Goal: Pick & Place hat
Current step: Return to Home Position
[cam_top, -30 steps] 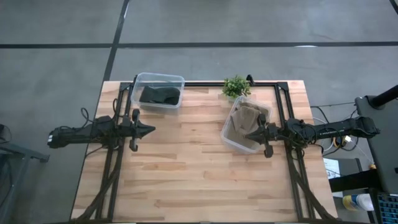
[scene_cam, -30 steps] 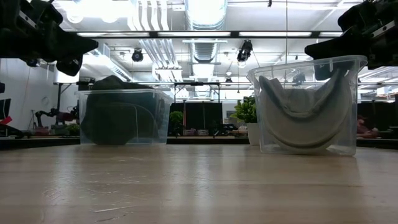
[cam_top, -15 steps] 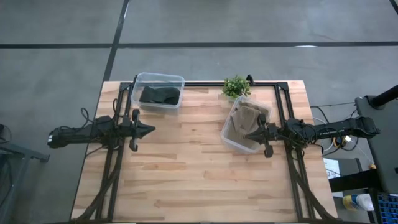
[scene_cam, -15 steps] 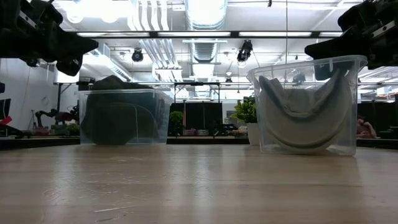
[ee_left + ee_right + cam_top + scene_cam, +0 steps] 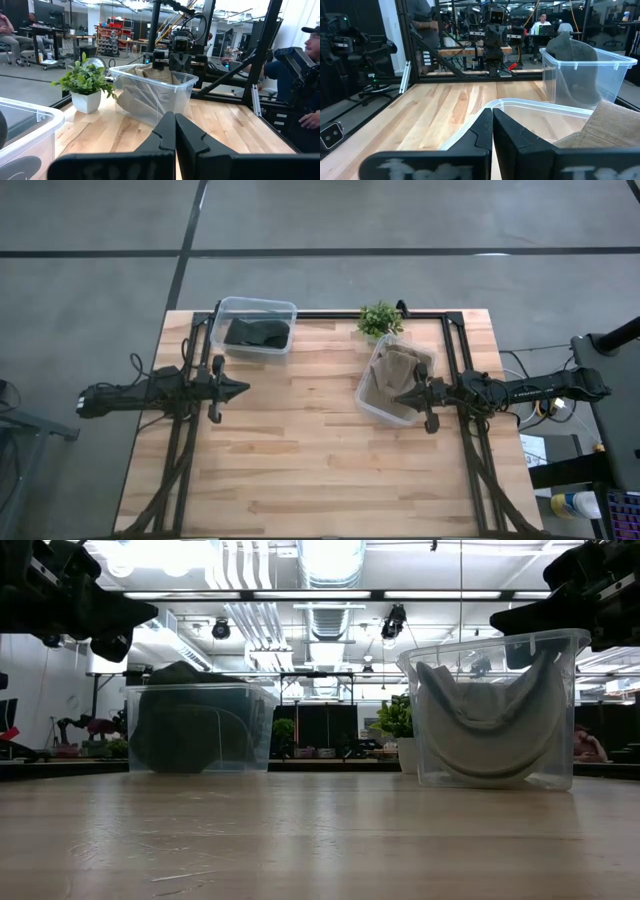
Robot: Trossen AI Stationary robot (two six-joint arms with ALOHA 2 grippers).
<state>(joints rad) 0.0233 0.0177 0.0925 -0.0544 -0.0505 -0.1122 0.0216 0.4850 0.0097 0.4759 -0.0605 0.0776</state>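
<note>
The left end effector hangs above the desk on its left side, the arm stretched level and pointing toward the middle; its two fingers are pressed flat together with nothing between them; the right end effector faces it from the opposite side, its tip over the near edge of the right bin, and its fingers are likewise closed tight on nothing; the two tips stand well apart, with bare wood between them. The left bin, of clear plastic, sits at the far left corner of the desk, and the dark caps lie inside it as one heap, so their number cannot be told; in the low view the heap fills most of that bin and rises just over its rim. The right bin, also clear, sits turned at an angle on the right half of the desk, and the brown cap rests inside it, its brim curving down along the wall as the low view shows. A small potted plant stands at the far edge of the desk, just beside the right bin's far corner and between the two bins. Nothing lies loose on the wood. In the left wrist view a person sits beyond the desk, at the picture's edge.
</note>
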